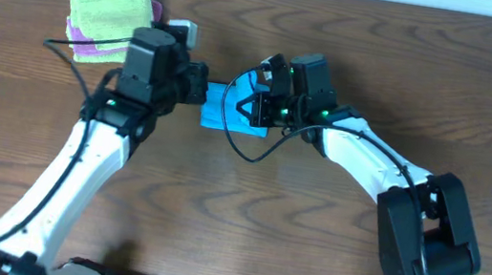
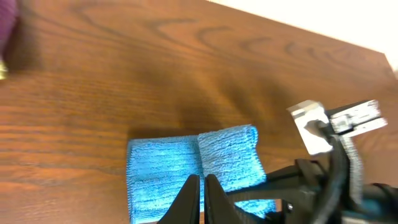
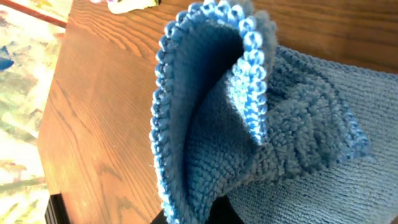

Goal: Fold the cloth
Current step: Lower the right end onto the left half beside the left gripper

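Observation:
The sky-blue cloth [image 1: 228,116] lies partly folded at the table's middle, between my two grippers. In the left wrist view the cloth [image 2: 161,171] lies flat, with one flap [image 2: 229,154] doubled over its right half. My left gripper [image 1: 203,85] [image 2: 200,182] hovers by the cloth's left edge, shut, and nothing shows between its fingers. My right gripper [image 1: 257,103] [image 3: 199,216] is shut on a corner of the cloth [image 3: 205,124], whose stitched edge curls up from the jaws. From the left wrist view the right gripper [image 2: 292,183] sits at the cloth's right side.
A lime-green cloth [image 1: 110,8] lies folded on a purple cloth [image 1: 85,46] at the back left, just behind the left arm. The purple cloth [image 2: 6,25] also shows in the left wrist view. The table's edge [image 3: 55,99] is near in the right wrist view.

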`<state>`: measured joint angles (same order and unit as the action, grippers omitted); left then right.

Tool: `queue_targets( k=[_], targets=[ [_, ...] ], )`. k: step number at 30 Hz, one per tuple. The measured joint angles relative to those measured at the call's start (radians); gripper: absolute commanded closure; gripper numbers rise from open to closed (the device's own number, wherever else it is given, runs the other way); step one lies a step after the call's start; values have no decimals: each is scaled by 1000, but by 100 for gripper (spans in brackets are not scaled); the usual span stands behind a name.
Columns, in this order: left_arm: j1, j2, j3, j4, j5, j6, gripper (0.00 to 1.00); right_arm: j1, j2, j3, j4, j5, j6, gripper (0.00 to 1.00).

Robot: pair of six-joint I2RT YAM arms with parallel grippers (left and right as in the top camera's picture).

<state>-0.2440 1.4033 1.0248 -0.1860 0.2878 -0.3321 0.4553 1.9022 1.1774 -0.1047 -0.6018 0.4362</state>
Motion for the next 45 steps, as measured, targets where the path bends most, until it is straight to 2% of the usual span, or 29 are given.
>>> queue_targets(
  k=[7, 15, 23, 45],
  targets=[
    [72, -141, 0, -50, 0, 1, 94, 21, 0, 0, 34, 25, 0, 99],
    [77, -244, 1, -121, 0, 20, 94, 54, 2, 0, 50, 42, 7, 99],
    [77, -261, 1, -148, 13, 20, 94, 67, 13, 0, 51, 61, 8, 99],
    [77, -261, 1, -148, 72, 23, 94, 94, 104, 0, 205, 79, 51, 99]
  ],
)
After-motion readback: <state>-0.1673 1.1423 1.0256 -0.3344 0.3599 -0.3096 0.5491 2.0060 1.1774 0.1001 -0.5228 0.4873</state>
